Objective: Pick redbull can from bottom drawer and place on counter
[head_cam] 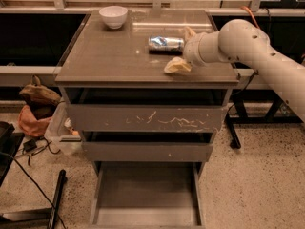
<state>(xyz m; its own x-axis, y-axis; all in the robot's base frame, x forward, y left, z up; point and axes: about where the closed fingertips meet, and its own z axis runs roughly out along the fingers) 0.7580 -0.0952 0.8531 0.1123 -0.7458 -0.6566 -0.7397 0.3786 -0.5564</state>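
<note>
My gripper point(181, 49) rests open near the counter's point(105, 56) right edge, fingers straddling the redbull can's point(164, 43) end; the bottom drawer point(145, 194) is cut off below.

Smooth white tubular robot arm point(269, 68), plastic-looking shell, approx. uniform colour throughout. Long outer segment shows fine speckled pattern along its surface. It ends in a rounded, ball-like joint point(240, 36), then a shorter cylindrical wrist section point(205, 49), w/ a faint seam ring btwn the two. At the tip: two-finger cream-yellow claw point(180, 50), fingers point(177, 66) pale, wedge-shaped, soft-looking, spread apart, over right-front part of glossy grey-brown square counter point(109, 56).
</note>
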